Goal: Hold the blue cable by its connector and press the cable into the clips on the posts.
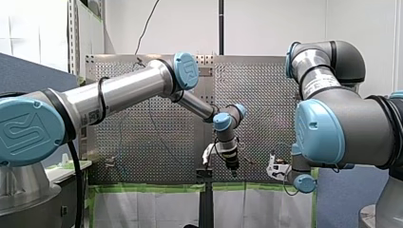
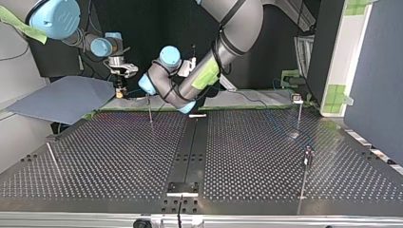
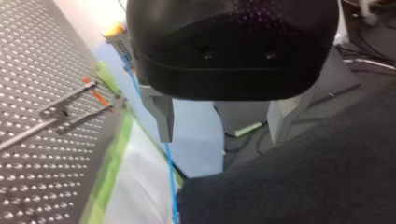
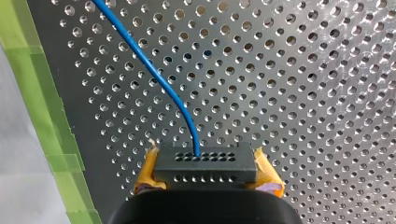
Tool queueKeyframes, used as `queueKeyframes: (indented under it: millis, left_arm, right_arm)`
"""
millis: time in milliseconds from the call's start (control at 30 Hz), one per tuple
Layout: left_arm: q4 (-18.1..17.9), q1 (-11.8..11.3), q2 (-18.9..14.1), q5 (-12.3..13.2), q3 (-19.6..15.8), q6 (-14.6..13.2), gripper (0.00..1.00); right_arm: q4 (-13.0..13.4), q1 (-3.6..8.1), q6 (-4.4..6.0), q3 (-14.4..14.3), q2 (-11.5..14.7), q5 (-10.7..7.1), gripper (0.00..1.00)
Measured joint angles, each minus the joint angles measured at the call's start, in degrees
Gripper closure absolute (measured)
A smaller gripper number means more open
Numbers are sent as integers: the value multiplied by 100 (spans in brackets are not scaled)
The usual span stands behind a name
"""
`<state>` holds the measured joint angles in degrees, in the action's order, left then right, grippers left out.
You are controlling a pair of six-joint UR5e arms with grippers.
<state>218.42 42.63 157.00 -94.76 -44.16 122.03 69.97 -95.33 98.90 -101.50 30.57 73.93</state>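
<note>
Our right gripper (image 4: 208, 179) clamps 2 yellow pads (image 4: 147, 171) on the black connector (image 4: 205, 164); the blue cable (image 4: 156, 74) leaves toward 11 o'clock. Our left gripper (image 3: 222, 122) gapes wide, holding nothing.

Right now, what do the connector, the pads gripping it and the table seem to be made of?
The connector: likely moulded plastic, matte black, with two neat rows of small holes.
The pads: probably soft rubber or foam, yellow; their edges bulge against the connector.
The table: looks like metal sheet, dull silver-grey, evenly perforated, with faint sheen.
</note>
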Motion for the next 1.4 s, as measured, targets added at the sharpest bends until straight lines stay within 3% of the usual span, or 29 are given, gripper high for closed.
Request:
queueKeyframes:
  millis: [233,400,833,1067,1400]
  left_arm:
    - [-260,-78,19,141,162,320,0]
    - [-221,-100,125,117,304,518,0]
    - [331,-88,729,148,960,474,0]
    - [123,-195,784,199,1116,601,0]
    - [-171,-205,1046,257,1120,561,0]
  right_arm:
    - [0,-4,-6,1,0,-1,100]
    - [0,-5,-9,2,1,0,100]
    - [-9,-10,-9,10,1,0,100]
    - [-30,-26,-22,10,-1,0,100]
    - [-35,-44,-33,11,-1,-1,100]
